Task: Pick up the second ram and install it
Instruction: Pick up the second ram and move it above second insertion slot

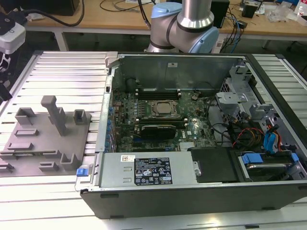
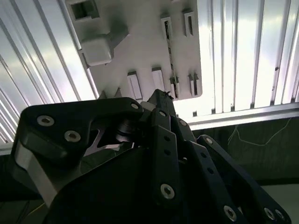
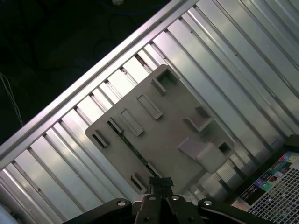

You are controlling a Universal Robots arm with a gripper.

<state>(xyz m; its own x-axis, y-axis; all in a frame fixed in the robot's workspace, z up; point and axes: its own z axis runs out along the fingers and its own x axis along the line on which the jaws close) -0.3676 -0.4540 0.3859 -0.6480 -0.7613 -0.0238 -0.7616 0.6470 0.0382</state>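
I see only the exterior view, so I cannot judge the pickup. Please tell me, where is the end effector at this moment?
Observer: In the first wrist view the end effector hangs over the grey fixture, not touching it.
Operator: Does it carry the second ram?
Observer: No. In the second wrist view the second ram stands on edge in a narrow slot of that fixture.
Operator: Is the end effector lined up with it?
Observer: Roughly. In the second wrist view its tip appears close to one end of the stick.
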